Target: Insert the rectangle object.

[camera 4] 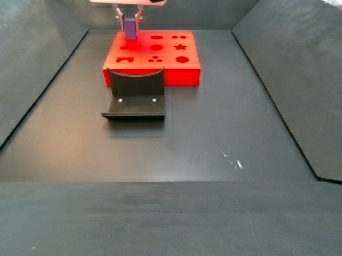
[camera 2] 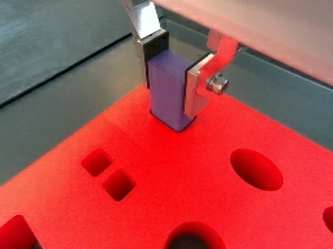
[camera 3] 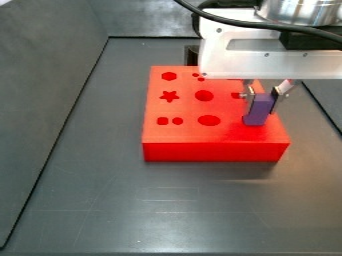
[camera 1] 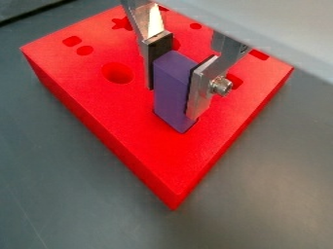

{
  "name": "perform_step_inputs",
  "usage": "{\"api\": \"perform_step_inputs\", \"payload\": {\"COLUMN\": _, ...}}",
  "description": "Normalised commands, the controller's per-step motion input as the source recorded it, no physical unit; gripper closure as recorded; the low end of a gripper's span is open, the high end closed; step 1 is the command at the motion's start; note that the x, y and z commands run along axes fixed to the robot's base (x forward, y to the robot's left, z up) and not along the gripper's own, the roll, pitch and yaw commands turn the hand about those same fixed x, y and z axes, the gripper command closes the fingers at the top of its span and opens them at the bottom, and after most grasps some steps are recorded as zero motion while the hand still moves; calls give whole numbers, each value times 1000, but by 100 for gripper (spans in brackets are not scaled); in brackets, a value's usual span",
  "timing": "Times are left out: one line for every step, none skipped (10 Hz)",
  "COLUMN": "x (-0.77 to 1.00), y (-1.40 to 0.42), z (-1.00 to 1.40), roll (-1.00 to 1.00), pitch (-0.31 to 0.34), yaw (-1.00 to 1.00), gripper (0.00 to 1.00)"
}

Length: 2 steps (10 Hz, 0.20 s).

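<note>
Red box (camera 3: 214, 140) w/ shaped holes sits on dark floor; fixture (camera 4: 135, 98) just beside it in a side view. Gripper (camera 1: 180, 70) over the box, plates clamped on upright rectangle object (camera 1: 174, 92) btwn pads. Bar's lower end meets box top face (camera 2: 173, 120), near an edge.

At about 11 o'clock on the dark floor, the red box (camera 4: 154, 60) shows its shaped holes. The gripper (camera 4: 130, 27) hangs over the box's left end, its fingers too small to read. The fixture (camera 4: 135, 97) stands just below the box, toward 6 o'clock.
</note>
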Motion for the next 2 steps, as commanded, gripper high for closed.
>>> {"api": "perform_step_inputs", "payload": {"x": 0, "y": 14, "z": 0, "roll": -19, "pitch": 0, "yaw": 0, "gripper": 100}}
{"api": "perform_step_inputs", "payload": {"x": 0, "y": 0, "z": 0, "roll": 0, "pitch": 0, "yaw": 0, "gripper": 100}}
